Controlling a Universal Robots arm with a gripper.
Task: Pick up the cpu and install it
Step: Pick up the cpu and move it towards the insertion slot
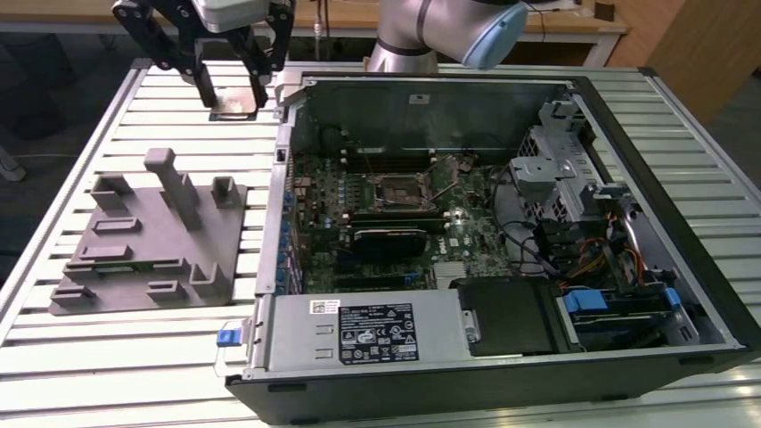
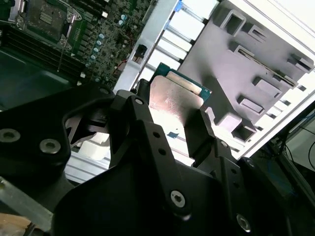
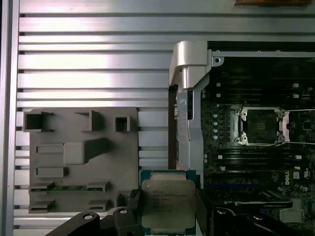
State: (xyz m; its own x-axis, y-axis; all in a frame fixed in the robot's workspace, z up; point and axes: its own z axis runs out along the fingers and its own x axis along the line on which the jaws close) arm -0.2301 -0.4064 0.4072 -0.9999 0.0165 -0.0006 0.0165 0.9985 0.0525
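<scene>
My gripper (image 1: 234, 96) hangs above the slatted table at the exterior view's far left, just outside the back left corner of the open computer case (image 1: 500, 223). It is shut on the cpu (image 1: 234, 112), a flat silver square with a thin rim. In both wrist views the cpu (image 2: 174, 98) (image 3: 166, 202) sits between the two black fingers (image 2: 132, 115), held by opposite edges. The empty black-framed socket (image 1: 398, 189) (image 3: 261, 125) lies on the motherboard inside the case, to the exterior view's right of the gripper.
A grey plastic tray (image 1: 119, 267) (image 3: 54, 172) with upright posts lies on the table left of the case. The case's metal wall (image 1: 283, 152) stands between gripper and motherboard. Drive cage and cables (image 1: 583, 214) fill the case's right side.
</scene>
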